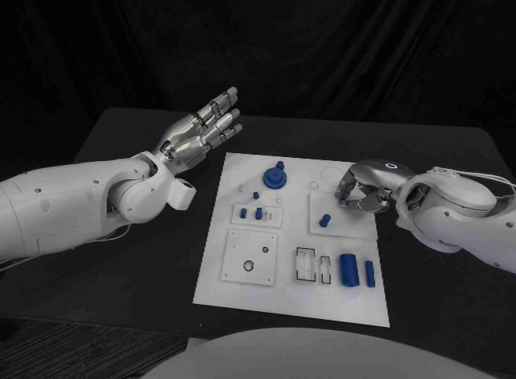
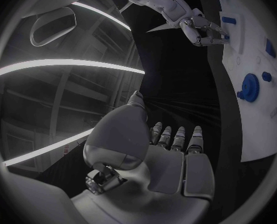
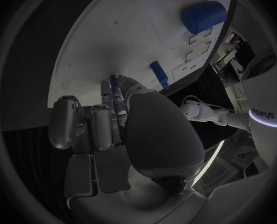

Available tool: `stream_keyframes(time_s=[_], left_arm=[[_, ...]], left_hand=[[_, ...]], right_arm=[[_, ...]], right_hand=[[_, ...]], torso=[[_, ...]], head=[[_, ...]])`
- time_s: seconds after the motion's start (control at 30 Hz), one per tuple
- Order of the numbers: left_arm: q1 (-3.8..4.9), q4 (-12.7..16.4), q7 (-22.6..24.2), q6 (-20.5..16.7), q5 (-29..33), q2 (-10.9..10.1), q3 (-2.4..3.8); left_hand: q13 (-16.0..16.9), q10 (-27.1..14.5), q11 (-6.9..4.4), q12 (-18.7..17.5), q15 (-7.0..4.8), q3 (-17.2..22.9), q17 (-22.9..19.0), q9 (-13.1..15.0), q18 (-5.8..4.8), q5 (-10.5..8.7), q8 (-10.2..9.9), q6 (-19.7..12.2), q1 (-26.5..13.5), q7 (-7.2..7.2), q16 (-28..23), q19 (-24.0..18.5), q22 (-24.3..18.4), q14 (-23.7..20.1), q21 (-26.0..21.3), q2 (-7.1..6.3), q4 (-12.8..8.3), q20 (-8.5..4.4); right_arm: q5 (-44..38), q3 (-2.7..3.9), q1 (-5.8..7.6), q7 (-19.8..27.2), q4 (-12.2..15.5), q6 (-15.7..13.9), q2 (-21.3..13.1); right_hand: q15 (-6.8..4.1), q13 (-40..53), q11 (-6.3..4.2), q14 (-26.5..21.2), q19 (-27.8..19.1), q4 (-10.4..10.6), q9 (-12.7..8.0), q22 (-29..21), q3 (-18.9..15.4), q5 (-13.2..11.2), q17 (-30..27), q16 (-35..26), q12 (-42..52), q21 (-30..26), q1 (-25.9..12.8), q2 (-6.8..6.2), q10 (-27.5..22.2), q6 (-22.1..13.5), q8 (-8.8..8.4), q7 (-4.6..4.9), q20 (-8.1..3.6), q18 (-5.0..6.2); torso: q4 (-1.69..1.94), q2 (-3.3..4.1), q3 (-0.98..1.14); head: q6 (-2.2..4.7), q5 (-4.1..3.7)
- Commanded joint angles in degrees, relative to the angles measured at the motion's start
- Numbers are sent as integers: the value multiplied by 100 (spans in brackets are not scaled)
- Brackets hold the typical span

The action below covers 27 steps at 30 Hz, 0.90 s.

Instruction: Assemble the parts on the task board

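Note:
The white task board (image 1: 327,304) lies in the middle of the table. On it are a blue gear (image 1: 275,178), small blue pegs (image 1: 258,212), one peg (image 1: 325,219) standing in a small plate, and a thick blue cylinder (image 1: 349,268) beside a thin blue bar (image 1: 370,273). My right hand (image 1: 366,189) is curled down over the board's right side. Its fingertips (image 3: 116,97) pinch a small blue part (image 3: 112,79) at the board surface (image 3: 132,35). My left hand (image 1: 201,130) is raised left of the board, fingers spread, holding nothing.
The black table (image 1: 121,260) has bare room on both sides of the board. Its far edge runs behind my left hand. In the left wrist view the gear (image 2: 248,87) and my right hand (image 2: 201,30) sit on the board (image 2: 250,134).

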Motion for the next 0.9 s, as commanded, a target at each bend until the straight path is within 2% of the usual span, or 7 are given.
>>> stream_keyframes(time_s=[0.03,0.17,0.27,0.37,0.53,0.7,0.9], left_arm=[[-24,-1,28,109,37,16,5],[-38,-10,5,135,37,21,5],[-50,-14,-6,157,37,19,5],[-59,-19,-13,173,37,23,5],[-71,-33,-26,191,37,33,5],[-81,-43,-41,210,37,39,5],[-91,-57,-62,231,37,46,5]], left_hand=[[-5,11,41,-38,50,-11,-6,12,88,46,10,14,79,67,-21,4,-9,-3,-19,29,-37,62],[-5,11,59,-38,97,-25,-6,17,96,107,17,50,125,127,-21,4,-5,-3,-18,53,-72,122],[-5,11,63,-38,168,-34,-6,15,101,190,14,41,172,114,-21,13,35,-3,-6,84,-115,179],[-5,11,73,-38,194,-41,-6,16,103,222,15,44,182,115,-21,18,53,-3,-1,102,-126,201],[-5,11,78,-38,200,-42,-6,16,103,240,15,46,186,116,-21,19,55,-3,0,111,-130,210],[-5,11,86,-38,215,-39,-6,18,103,290,18,57,208,139,-21,22,62,-3,2,142,-148,227],[-5,11,84,-38,236,-44,-6,26,103,326,27,102,223,211,-21,28,76,-3,7,174,-167,248]], right_arm=[[-9,-36,-64,-105,10,257,12],[-9,-36,-73,-131,27,371,12],[-23,-36,-77,-171,31,453,18],[-104,-36,-79,-209,37,487,18],[-179,-35,-83,-200,43,409,16],[-366,-35,-89,-202,65,387,11],[-502,-35,-95,-170,95,279,-19]], right_hand=[[-39,-3,15,203,-4,6,8,953,27,6,-5,21,24,42,4,-70,42,24,-6,3,-54,30],[-37,-29,22,201,-1,3,-12,962,51,32,-9,17,-13,53,-1,-122,28,-34,-55,14,-58,26],[-22,-63,43,198,-4,-13,-29,966,106,90,-12,14,-67,46,21,-155,-14,-60,-90,30,-51,25],[-23,-75,36,192,-6,-54,-22,975,179,167,-20,7,-75,50,73,-166,22,17,-68,18,-47,24],[-64,-66,-18,186,-3,-119,15,993,270,279,-25,1,-36,71,118,-159,188,205,0,-36,-70,22],[-79,-74,-32,187,18,-175,19,1016,326,416,-23,0,-50,131,145,-171,228,245,-2,-46,-87,8],[-117,-55,-84,195,40,-236,55,1042,369,521,2,12,-4,201,132,-158,411,418,55,-89,-114,-6]], torso=[[-3,1,1],[2,-3,5],[-8,-4,6],[-1,-2,8],[-2,-6,2],[-6,-3,5],[1,-10,3]], head=[[-1,0],[-1,2],[-1,5],[6,-2],[1,-3],[-1,-3],[-1,6]])
